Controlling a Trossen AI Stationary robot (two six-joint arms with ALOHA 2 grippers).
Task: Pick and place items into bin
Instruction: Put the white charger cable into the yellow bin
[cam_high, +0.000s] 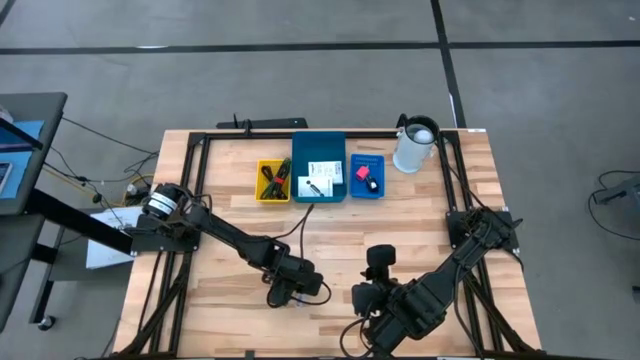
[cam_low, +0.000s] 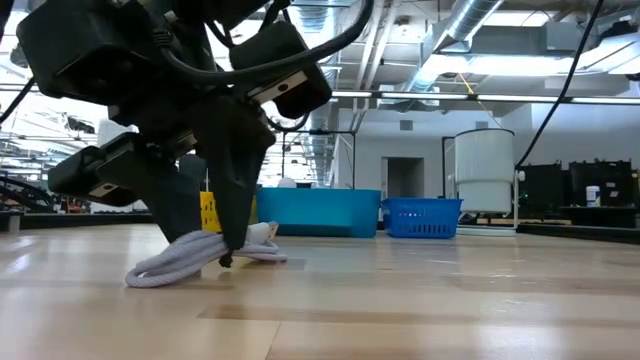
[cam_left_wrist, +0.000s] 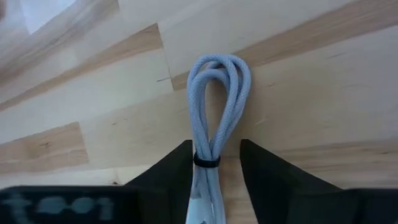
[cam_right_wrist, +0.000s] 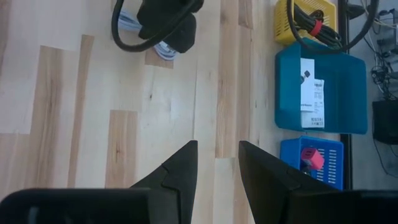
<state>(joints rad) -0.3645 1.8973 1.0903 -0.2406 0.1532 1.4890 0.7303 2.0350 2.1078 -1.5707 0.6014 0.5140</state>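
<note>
A coiled white cable (cam_left_wrist: 214, 93), bound by a black tie (cam_left_wrist: 206, 162), lies flat on the wooden table near its front edge (cam_high: 283, 298) (cam_low: 200, 255). My left gripper (cam_left_wrist: 215, 165) points down over it, open, one finger on each side of the bundle at the tie, fingertips down at the table (cam_low: 228, 258). My right gripper (cam_right_wrist: 218, 165) is open and touches nothing; it hovers over bare wood near the front edge (cam_high: 372, 300). Bundled black cables lie in the yellow bin (cam_high: 272, 180), white cards in the teal bin (cam_high: 319, 167), and a pink-red piece and a small black object in the blue basket (cam_high: 367, 175). My left gripper comes at the cable from above, its fingers astride the bundle at the black tie (cam_left_wrist: 206, 162). The cable lies close against one finger (cam_left_wrist: 180, 171) with a gap to the other. I cannot tell whether it touches. The cable rests on the table.
The three bins stand in a row near the table's far edge, with a white jug (cam_high: 415, 145) to their right. A black frame runs along the table's sides and far edge (cam_high: 200, 140). Bare wood lies between the bins and both grippers.
</note>
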